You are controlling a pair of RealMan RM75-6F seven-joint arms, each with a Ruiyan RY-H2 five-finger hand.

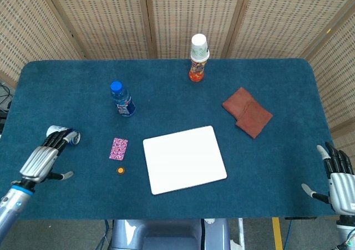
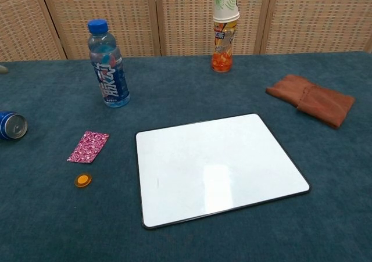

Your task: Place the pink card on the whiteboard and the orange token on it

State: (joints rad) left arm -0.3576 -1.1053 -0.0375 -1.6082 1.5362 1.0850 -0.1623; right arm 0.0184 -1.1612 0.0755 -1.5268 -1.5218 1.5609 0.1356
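Note:
The pink patterned card [image 1: 118, 148] [image 2: 88, 146] lies flat on the blue cloth, left of the whiteboard [image 1: 184, 159] [image 2: 218, 166]. A small orange token [image 1: 120, 171] [image 2: 83, 180] sits just in front of the card. My left hand [image 1: 44, 159] hovers over the table's left side with fingers spread and empty, well left of the card and partly covering the can. My right hand [image 1: 339, 179] stays open off the table's right front corner. Neither hand shows clearly in the chest view.
A blue can [image 2: 11, 125] lies on its side at the left. A water bottle [image 1: 122, 99] [image 2: 108, 64] stands behind the card. An orange drink bottle capped with a paper cup [image 1: 198, 58] [image 2: 224, 27] stands at the back. A folded brown cloth [image 1: 247, 112] [image 2: 311, 99] lies right.

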